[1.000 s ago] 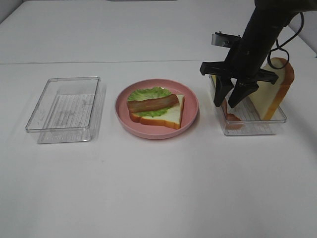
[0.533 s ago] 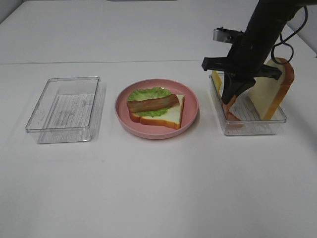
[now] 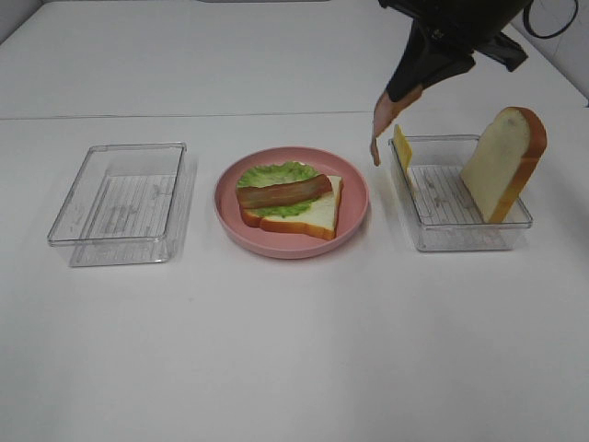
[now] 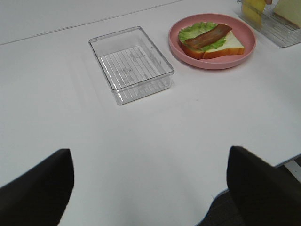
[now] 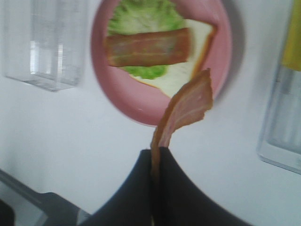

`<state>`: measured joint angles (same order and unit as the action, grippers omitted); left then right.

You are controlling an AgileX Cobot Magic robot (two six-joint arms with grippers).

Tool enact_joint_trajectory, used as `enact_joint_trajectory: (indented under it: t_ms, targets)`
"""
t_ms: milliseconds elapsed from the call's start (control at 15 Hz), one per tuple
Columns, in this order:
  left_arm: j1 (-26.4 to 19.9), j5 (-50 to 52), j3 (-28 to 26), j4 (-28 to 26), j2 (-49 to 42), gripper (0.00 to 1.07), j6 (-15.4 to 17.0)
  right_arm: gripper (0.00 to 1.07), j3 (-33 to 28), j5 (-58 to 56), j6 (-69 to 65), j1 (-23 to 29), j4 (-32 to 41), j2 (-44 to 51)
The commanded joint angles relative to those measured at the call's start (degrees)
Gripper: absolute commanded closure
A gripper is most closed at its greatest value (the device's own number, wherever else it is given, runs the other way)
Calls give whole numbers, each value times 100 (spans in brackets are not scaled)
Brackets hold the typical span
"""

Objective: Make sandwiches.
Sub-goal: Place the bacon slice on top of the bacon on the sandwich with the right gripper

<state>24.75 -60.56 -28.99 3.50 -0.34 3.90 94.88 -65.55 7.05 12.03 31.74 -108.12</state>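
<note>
The partly built sandwich (image 3: 293, 199) lies on a round pink plate (image 3: 354, 207): one white bread slice, a green lettuce leaf (image 3: 273, 173) and one bacon strip (image 3: 283, 191) on top. My right gripper (image 3: 405, 90) is shut on a second bacon strip (image 3: 381, 122), which hangs in the air between the plate and the right tray. In the right wrist view that strip (image 5: 187, 109) dangles from the shut gripper (image 5: 155, 155) over the plate's rim (image 5: 221, 28). My left gripper (image 4: 150, 197) is open and empty, well back from the plate (image 4: 244, 52); it is out of the high view.
A clear tray (image 3: 433, 235) to the right of the plate holds an upright bread slice (image 3: 504, 164) and a yellow cheese square (image 3: 402, 147). An empty clear tray (image 3: 120, 198) stands to the left of the plate and shows in the left wrist view (image 4: 131, 63).
My right gripper shut on the bacon strip in the right tray, lifted it out, and carried it up and a little left toward the plate. The plate and trays have not moved.
</note>
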Motion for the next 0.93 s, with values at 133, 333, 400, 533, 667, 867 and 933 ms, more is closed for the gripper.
enact_joint_trajectory:
  t_ms: [133,333,400,533,667,867,933]
  targets:
    - [0,57,29,-29,-120,23,29,107,17,378,739,183,1175,-120]
    - [0,57,29,-29,-120,23,23,107,17,1129,894,602,1931,-619]
    - [0,57,29,-29,-120,23,23,107,17,1261,894,665,2068,-705]
    - [0,57,29,-29,-120,23,23,107,17,1799,905,888,2515,-997]
    - [0,57,29,-29,-120,23,23,107,17,2286,928,1008,2922,-1283]
    - [0,57,29,-29,-120,23,23,107,17,2515,928,1008,3604,-1702]
    - [0,57,29,-29,-120,23,23,107,17,2510,1049,1008,3896,-1833]
